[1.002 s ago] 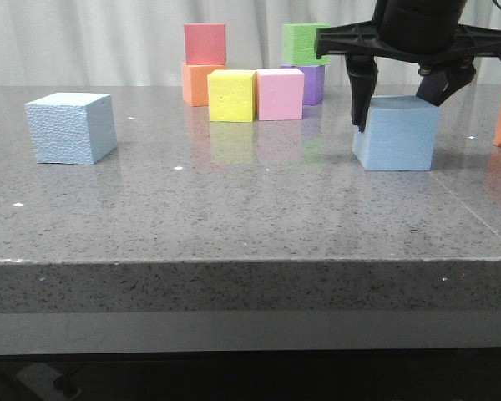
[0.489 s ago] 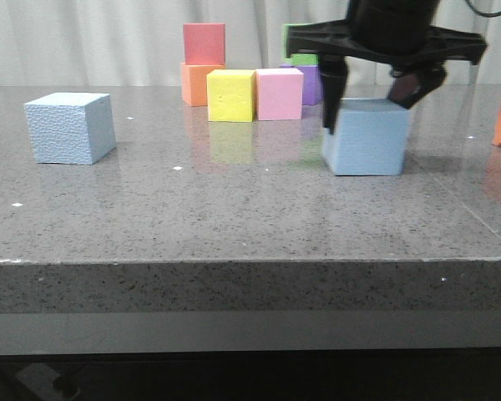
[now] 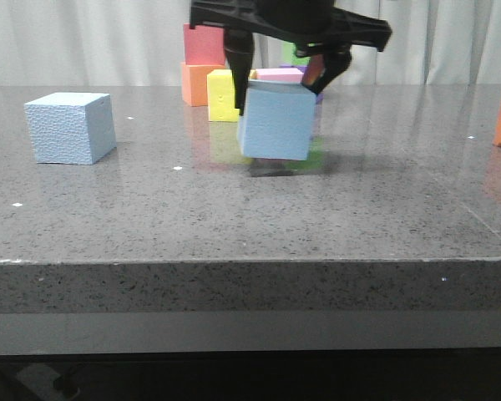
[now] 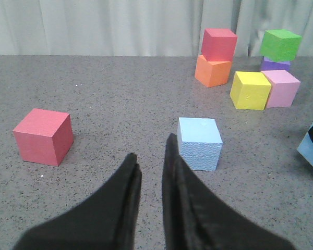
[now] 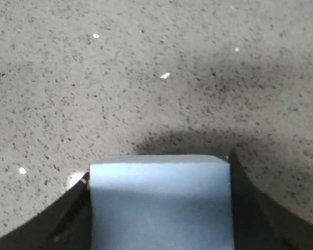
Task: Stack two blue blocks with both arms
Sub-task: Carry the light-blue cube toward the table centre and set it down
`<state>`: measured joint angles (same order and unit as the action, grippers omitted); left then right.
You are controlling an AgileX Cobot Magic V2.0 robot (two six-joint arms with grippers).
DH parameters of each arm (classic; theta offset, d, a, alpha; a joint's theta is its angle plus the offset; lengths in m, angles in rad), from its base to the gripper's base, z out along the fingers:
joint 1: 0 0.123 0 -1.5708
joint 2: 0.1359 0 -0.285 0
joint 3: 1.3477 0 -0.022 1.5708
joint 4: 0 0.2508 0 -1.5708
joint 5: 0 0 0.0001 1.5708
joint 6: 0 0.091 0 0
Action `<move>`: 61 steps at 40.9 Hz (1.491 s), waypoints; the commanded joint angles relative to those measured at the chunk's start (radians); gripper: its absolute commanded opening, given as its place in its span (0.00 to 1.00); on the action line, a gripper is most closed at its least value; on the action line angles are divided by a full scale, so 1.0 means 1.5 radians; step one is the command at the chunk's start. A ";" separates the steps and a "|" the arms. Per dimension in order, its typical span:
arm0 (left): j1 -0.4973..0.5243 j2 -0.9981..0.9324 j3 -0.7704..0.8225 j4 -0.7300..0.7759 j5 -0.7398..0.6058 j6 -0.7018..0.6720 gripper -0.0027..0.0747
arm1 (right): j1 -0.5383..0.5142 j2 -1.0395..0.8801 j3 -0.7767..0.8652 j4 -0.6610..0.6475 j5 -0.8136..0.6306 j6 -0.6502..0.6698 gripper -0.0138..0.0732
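Right claw [image 3: 280,83] is clamped on the smooth blue block [image 3: 275,124], holding it just off the table [image 3: 234,217] so it can clear the rough blue block [image 3: 71,127] well off to the left, while the left claw [image 4: 150,172] sits nearly closed, empty.

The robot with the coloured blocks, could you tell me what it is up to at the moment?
The right gripper is clamped on a smooth blue block and holds it just off the table, a shadow beneath it. The other, rough-textured blue block sits alone to the left, the likely base. The left gripper holds nothing, its fingers nearly together, well above the table.
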<state>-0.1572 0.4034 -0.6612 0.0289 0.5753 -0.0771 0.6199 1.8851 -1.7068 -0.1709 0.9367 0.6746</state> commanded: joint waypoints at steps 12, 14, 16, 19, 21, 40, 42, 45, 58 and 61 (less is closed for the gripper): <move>-0.006 0.011 -0.019 0.001 -0.050 -0.002 0.18 | 0.025 0.065 -0.150 -0.095 0.083 0.097 0.49; -0.006 0.011 -0.019 0.001 -0.050 -0.002 0.18 | 0.025 0.066 -0.150 -0.095 0.083 0.097 0.49; -0.006 0.011 -0.019 0.001 -0.050 -0.002 0.18 | 0.025 0.067 -0.150 -0.095 0.089 0.096 0.49; -0.006 0.011 -0.019 0.001 -0.050 -0.002 0.18 | 0.025 0.067 -0.150 -0.095 0.103 0.096 0.49; -0.006 0.011 -0.019 0.001 -0.050 -0.002 0.18 | 0.025 0.068 -0.150 -0.095 0.104 0.096 0.49; -0.006 0.011 -0.019 0.001 -0.050 -0.002 0.18 | 0.025 0.068 -0.156 -0.082 0.118 0.076 0.73; -0.006 0.011 -0.019 0.001 -0.050 -0.002 0.18 | 0.025 0.065 -0.164 -0.065 0.118 0.061 0.73; -0.006 0.011 -0.019 0.001 -0.050 -0.002 0.18 | 0.025 0.054 -0.174 -0.050 0.116 0.049 0.73; -0.006 0.011 -0.019 0.001 -0.050 -0.002 0.18 | 0.025 -0.012 -0.186 -0.068 0.137 0.049 0.73; -0.006 0.011 -0.019 0.001 -0.050 -0.002 0.18 | 0.025 -0.015 -0.186 -0.071 0.135 0.049 0.73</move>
<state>-0.1572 0.4034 -0.6612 0.0289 0.5753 -0.0771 0.6599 1.9290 -1.9555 -0.2341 1.1632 0.7606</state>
